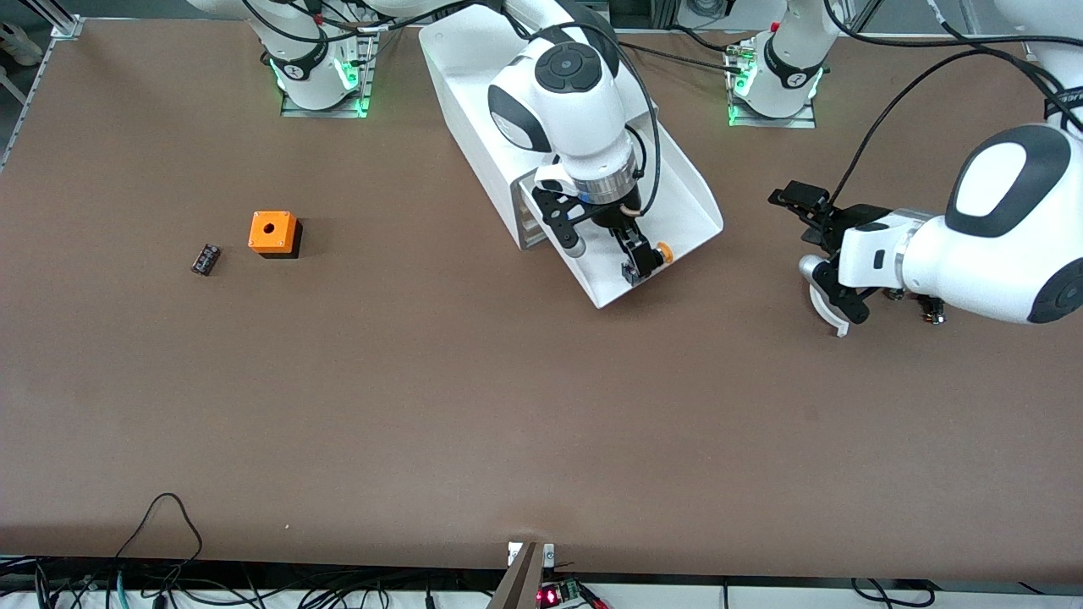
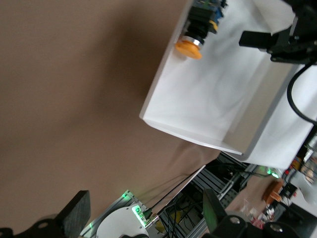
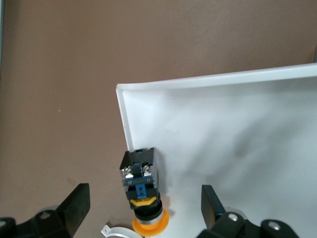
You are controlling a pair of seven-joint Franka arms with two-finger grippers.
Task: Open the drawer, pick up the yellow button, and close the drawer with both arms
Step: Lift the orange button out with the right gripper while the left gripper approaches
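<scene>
The white cabinet [image 1: 470,101] stands at the middle of the table near the arms' bases. Its drawer [image 1: 687,196] is pulled out toward the front camera. The button [image 1: 664,251], orange cap on a black and blue body, lies in the drawer against its front rim. My right gripper [image 1: 640,259] hangs just over it, open, with one finger on either side [image 3: 143,207] of the button [image 3: 142,184] and not touching it. My left gripper [image 1: 814,247] is open in the air beside the drawer, toward the left arm's end. Its view [image 2: 143,214] shows the drawer [image 2: 208,101] and button [image 2: 190,45].
An orange cube with a hole [image 1: 272,233] and a small black component [image 1: 205,259] lie toward the right arm's end of the table. No other drawers can be seen. Cables hang along the table's front edge.
</scene>
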